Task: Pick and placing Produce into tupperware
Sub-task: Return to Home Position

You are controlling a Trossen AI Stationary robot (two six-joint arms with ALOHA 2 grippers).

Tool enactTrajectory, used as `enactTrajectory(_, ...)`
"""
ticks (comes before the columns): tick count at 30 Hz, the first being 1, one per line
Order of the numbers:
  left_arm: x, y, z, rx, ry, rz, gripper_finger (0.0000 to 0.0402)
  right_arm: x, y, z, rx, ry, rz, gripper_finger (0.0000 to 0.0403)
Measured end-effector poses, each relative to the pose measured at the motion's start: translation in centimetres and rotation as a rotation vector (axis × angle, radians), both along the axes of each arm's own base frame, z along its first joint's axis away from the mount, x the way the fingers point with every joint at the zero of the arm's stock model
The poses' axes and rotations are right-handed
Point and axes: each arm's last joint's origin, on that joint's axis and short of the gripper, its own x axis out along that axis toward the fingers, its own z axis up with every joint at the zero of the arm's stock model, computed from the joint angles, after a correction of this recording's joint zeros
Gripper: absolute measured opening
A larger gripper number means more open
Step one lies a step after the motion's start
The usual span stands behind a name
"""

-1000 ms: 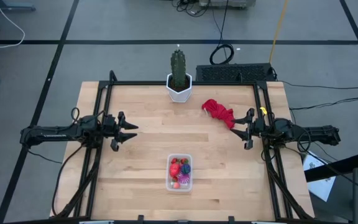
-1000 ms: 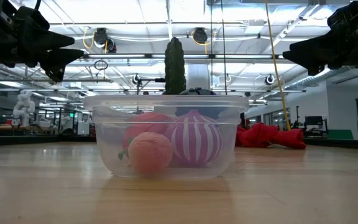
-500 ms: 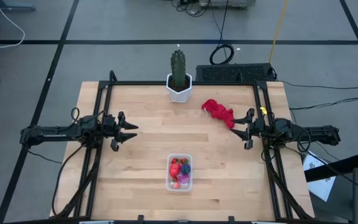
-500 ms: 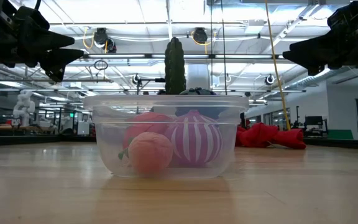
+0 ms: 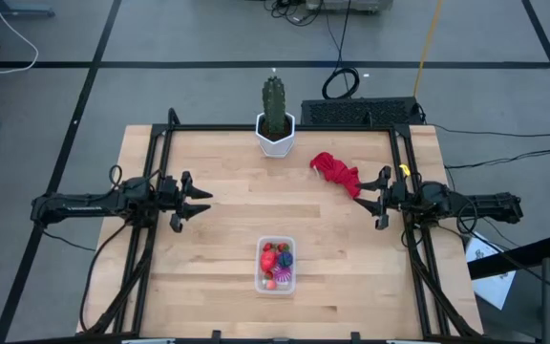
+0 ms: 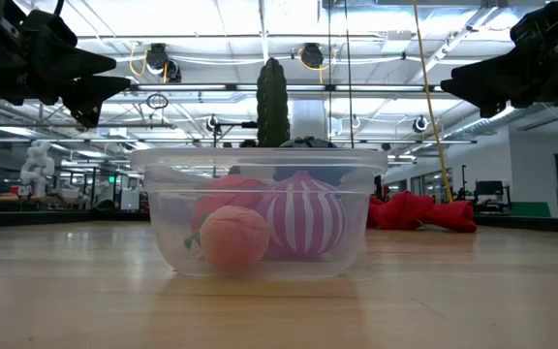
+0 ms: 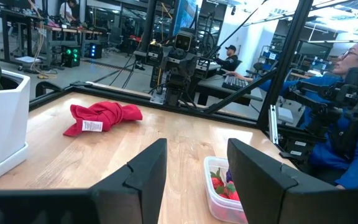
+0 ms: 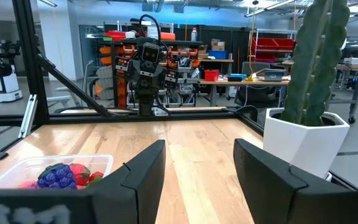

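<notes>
The tupperware [image 5: 276, 266] stands on the table [image 5: 208, 296], near the edge opposite the cactus [image 5: 273, 100] and roughly midway between the 2 arms. The produce [image 5: 275, 260] lies inside it. At least 4 pieces can be told apart: 1 peach-coloured ball [image 6: 233, 238] against the near wall, 1 magenta striped piece [image 6: 304, 215] beside it, 1 red strawberry [image 5: 269, 256] and 1 dark purple grape bunch [image 8: 58, 175]. Whether more small pieces hide beneath cannot be told. No fruit shows outside the container.

The left end effector [image 5: 199, 203] hangs at the table's left side, fingers spread and holding nothing. The right end effector [image 5: 363, 199] is at the right side, also spread and empty, close to the 1 red cloth [image 5: 335, 170]. Both are well apart from the tupperware.

The packing looks finished, and the step in hand appears to be the retreat to rest. The next move probably calls only for the 2 arms to settle, keeping away from the cloth and the 1 white pot [image 5: 275, 137].
</notes>
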Motion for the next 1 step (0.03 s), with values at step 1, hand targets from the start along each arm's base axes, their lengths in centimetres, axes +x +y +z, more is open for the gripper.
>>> enactTrajectory(1,0.00,0.00,0.00,0.000,0.000,0.000,0.0175,0.00,0.00,0.00,0.000,0.000,0.000,0.0183)
